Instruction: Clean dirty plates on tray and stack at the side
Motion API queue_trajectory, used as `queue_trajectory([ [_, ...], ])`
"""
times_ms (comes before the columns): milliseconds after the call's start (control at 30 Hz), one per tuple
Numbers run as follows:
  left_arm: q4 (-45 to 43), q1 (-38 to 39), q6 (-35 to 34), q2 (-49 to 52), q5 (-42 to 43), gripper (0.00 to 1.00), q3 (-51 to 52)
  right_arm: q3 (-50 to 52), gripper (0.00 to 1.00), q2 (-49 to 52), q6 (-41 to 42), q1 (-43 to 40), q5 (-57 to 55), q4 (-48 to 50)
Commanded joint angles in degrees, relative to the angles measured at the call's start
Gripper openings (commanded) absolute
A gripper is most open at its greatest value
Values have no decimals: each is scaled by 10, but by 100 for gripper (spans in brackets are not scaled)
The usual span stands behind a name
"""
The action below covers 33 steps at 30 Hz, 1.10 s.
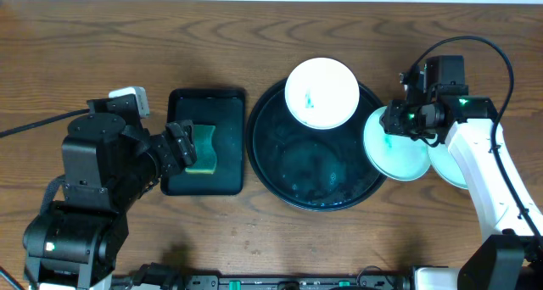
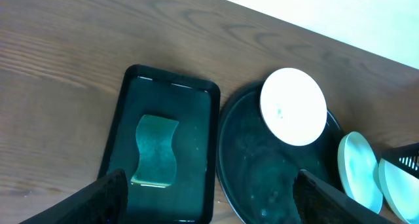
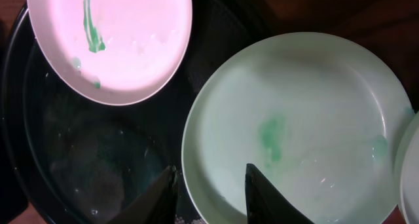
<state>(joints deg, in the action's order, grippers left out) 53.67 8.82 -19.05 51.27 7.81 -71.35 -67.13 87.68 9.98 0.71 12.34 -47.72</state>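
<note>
The large round black tray (image 1: 280, 180) sits mid-table. One white plate (image 1: 321, 93) with a green smear lies on its far rim; it also shows in the right wrist view (image 3: 124, 34). My right gripper (image 1: 407, 120) hovers above the left rim of a second, green-smeared plate (image 1: 394, 154) that overlaps the tray's right rim. In the right wrist view, the fingers (image 3: 213, 198) are part open above that plate (image 3: 314, 119). A third plate (image 1: 450, 167) lies on the wood at the right, partly under the arm. My left gripper (image 1: 182, 150) is open and empty.
A small rectangular black tray (image 1: 178, 103) left of the round tray holds a green sponge (image 1: 204, 147). My left gripper (image 2: 213, 201) hangs above it, and the left wrist view shows the sponge (image 2: 156, 150). The right arm's cable loops near the far right edge.
</note>
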Motion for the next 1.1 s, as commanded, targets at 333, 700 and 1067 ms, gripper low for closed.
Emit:
queue_trajectory([
  [333,0,-2,6,0,6,81,-5,-5,24,-3,7,5,-33,-43],
  [700,0,-2,6,0,6,81,-5,62,9,-3,-2,91,-52,12],
  [1067,0,-2,6,0,6,81,-5,129,1,-3,28,143,-127,70],
])
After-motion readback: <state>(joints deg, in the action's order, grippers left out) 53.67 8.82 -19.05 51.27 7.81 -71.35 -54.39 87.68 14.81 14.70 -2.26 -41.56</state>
